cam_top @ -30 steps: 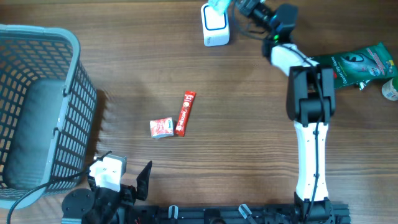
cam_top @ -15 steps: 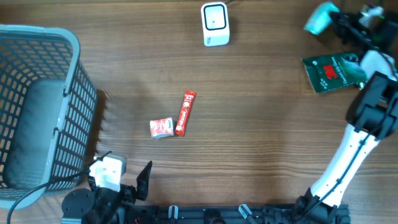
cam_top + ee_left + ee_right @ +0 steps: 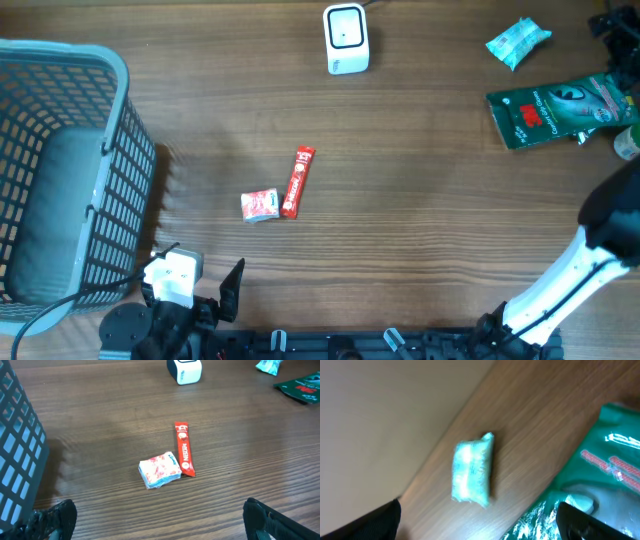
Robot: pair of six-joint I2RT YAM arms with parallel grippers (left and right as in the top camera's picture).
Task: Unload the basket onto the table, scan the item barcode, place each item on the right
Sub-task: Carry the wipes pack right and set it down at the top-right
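Fingers of the left gripper stay spread, unchanged, beside the grey lattice plastic basket, which shows only its grey floor; past the white box scanner, the small pale-teal plastic packet, pinched by the right gripper half a second ago, now lies loose on the wooden table at far right, just beside the green foil pouch, with the right gripper's fingers parted near it
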